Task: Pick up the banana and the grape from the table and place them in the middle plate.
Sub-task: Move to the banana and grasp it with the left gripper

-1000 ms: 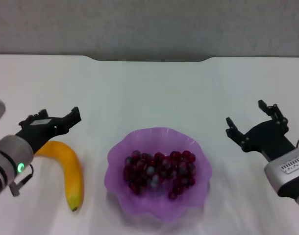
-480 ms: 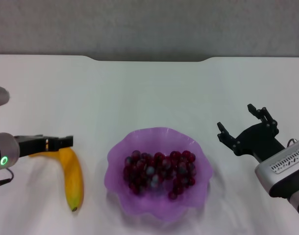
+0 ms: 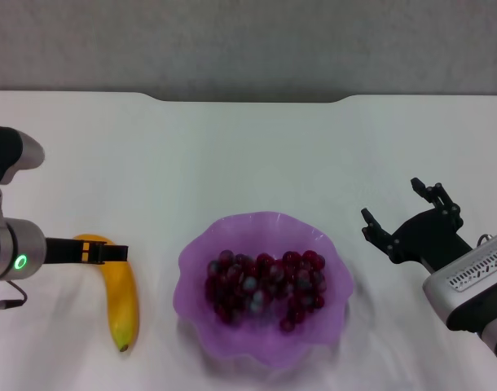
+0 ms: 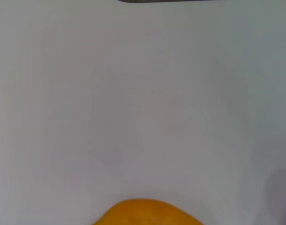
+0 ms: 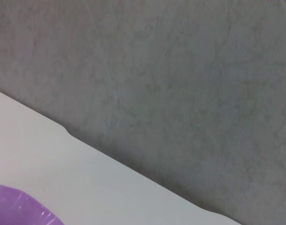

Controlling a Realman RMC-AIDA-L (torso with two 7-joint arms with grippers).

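left gripper hovering over banana top end, left of plate, finger state unclear | right gripper idling spread open right of plate | grapes sitting in plate | banana likely firm, smooth, light, bruisable; grab mid-body

Left gripper has dropped to just above the banana.

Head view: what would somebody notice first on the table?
The purple middle plate sits front and centre, with the dark red grape bunch inside. The yellow banana lies on the white table to its left, the left gripper at its upper end. The right gripper hovers open, right of the plate.
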